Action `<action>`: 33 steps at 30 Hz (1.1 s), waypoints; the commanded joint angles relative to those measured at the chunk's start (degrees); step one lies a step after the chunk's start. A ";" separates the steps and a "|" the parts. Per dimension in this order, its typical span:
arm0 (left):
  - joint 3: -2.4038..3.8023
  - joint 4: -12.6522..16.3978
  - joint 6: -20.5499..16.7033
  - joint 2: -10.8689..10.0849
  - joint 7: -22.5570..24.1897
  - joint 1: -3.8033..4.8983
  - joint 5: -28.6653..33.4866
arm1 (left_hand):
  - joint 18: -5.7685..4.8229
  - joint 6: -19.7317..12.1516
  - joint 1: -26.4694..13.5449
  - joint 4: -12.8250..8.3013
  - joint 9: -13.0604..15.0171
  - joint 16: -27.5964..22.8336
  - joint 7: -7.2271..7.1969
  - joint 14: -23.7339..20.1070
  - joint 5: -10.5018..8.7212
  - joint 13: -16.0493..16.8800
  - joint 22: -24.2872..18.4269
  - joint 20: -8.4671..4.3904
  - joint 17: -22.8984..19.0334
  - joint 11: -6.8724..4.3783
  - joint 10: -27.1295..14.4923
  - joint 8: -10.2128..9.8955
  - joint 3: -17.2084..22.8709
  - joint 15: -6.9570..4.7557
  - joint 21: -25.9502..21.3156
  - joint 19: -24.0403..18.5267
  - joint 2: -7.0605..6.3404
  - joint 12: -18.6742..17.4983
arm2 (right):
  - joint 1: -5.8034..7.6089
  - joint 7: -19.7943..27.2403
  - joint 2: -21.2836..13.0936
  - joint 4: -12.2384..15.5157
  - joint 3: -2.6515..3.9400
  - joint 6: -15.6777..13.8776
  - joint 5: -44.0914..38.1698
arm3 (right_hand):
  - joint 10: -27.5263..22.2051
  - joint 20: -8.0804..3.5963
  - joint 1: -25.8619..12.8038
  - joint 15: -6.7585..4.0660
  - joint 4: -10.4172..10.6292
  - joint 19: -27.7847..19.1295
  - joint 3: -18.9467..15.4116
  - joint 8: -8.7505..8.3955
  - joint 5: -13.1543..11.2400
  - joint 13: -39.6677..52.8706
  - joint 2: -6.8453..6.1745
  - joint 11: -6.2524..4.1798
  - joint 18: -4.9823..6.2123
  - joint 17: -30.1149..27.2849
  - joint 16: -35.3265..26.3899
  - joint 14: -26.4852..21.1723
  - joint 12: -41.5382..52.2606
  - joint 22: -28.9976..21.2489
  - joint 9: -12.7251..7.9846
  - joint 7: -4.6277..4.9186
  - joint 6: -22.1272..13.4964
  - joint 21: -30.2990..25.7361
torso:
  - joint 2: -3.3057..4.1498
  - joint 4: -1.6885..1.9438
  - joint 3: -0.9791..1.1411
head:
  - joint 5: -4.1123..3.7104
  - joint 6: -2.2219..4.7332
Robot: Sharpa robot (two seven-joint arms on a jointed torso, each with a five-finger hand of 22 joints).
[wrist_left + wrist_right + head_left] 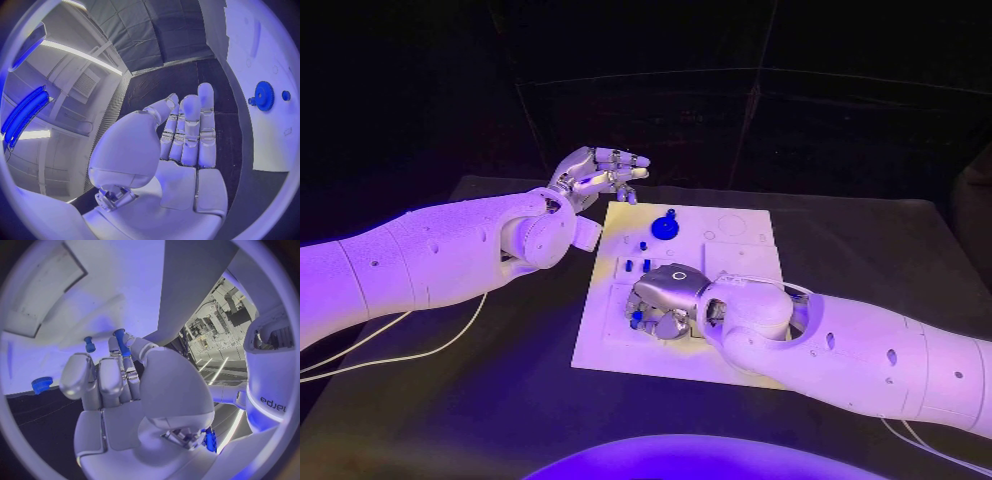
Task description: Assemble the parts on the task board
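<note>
The white task board (737, 252) lies mid-table. A blue gear (665, 228) stands near its far left corner and shows again as the gear (263, 95) beside a small blue part (285, 95). My left hand (596, 174) hovers past that corner, fingers partly bent and holding nothing (185, 131). My right hand (669, 296) is curled down over the board's near left part. Its thumb and fingers pinch an upright blue peg (122, 343). Another peg (90, 344) stands just beyond it, and a round blue part (42, 384) sits near the board's edge.
Small blue pegs (638, 265) stand in the board between the gear and my right hand. A raised panel (741, 262) takes up part of the board's right half. Cables (390, 351) trail over the black table under my left arm.
</note>
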 commanded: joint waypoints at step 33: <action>0.02 -0.26 1.24 -0.08 0.17 0.08 0.12 | 0.30 -0.42 0.14 -0.13 0.00 -0.16 0.10 -0.64 0.19 0.08 -0.08 -0.09 -0.34 -0.06 -0.42 0.46 -0.35 0.14 -0.25 0.25 -0.01 0.44 | 3.22 0.72 -13.84 9.91 -0.14 -11.26 14.26 | -3.89 0.73 -3.76 0.38 3.14 -1.58 -11.51 2.48 3.21 1.49 -1.70 0.14 0.87 -3.47 -2.01 -0.16 7.12 -5.01 1.05 0.08 -8.58 -3.77 | -0.18 -0.21 -0.10 | -1.53 0.99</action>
